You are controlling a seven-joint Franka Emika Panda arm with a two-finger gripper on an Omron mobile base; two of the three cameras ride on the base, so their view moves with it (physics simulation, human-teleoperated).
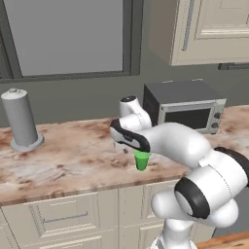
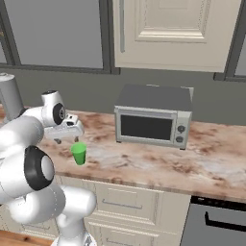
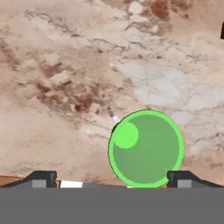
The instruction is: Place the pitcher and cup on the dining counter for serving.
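Note:
The small bright-green cup (image 1: 141, 160) (image 2: 79, 153) stands upright on the narrower marble counter (image 1: 73, 155), near its front edge. My gripper (image 1: 137, 149) (image 2: 72, 140) hangs just above it, pointing down, open and holding nothing. In the hand view I look straight down into the cup (image 3: 146, 148). It lies right of centre between my spread fingertips (image 3: 43, 177), close to the right one. The pitcher and the dining counter are out of view.
A grey toaster oven (image 1: 187, 109) (image 2: 153, 116) stands on the counter right of the cup. A tall grey cylinder (image 1: 20, 120) stands at the far left. Cream cabinets hang above, and drawers sit below the counter.

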